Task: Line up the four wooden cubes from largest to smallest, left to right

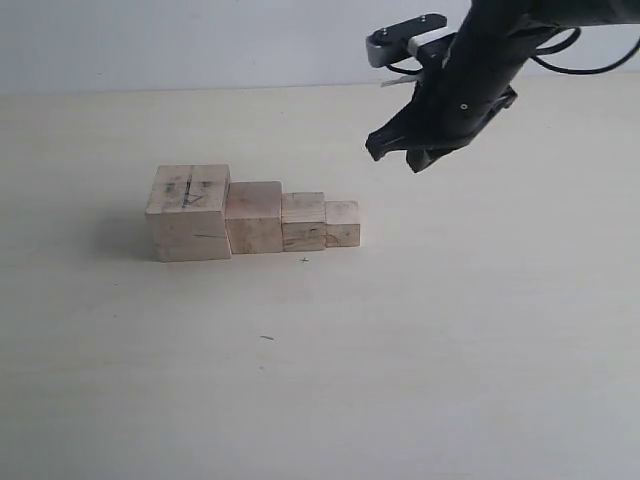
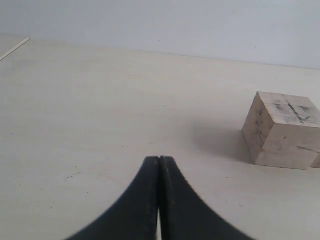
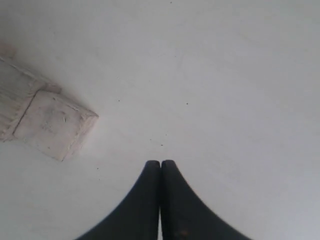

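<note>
Four pale wooden cubes stand touching in a row on the table. From left to right they are the largest cube [image 1: 190, 212] with pencil scribbles on top, a second cube [image 1: 253, 216], a third cube [image 1: 303, 221] and the smallest cube [image 1: 342, 223]. My right gripper [image 1: 393, 155] hangs shut in the air above and to the right of the row, holding nothing. Its wrist view shows the shut fingertips [image 3: 160, 164] and the smallest cube [image 3: 52, 124] below. The left gripper [image 2: 159, 159] is shut and empty, with the largest cube [image 2: 282, 129] off to one side; that arm is outside the exterior view.
The pale tabletop [image 1: 450, 340] stretches around the row, with a few small dark specks [image 1: 267, 338]. A white wall [image 1: 180, 40] runs behind the table's far edge.
</note>
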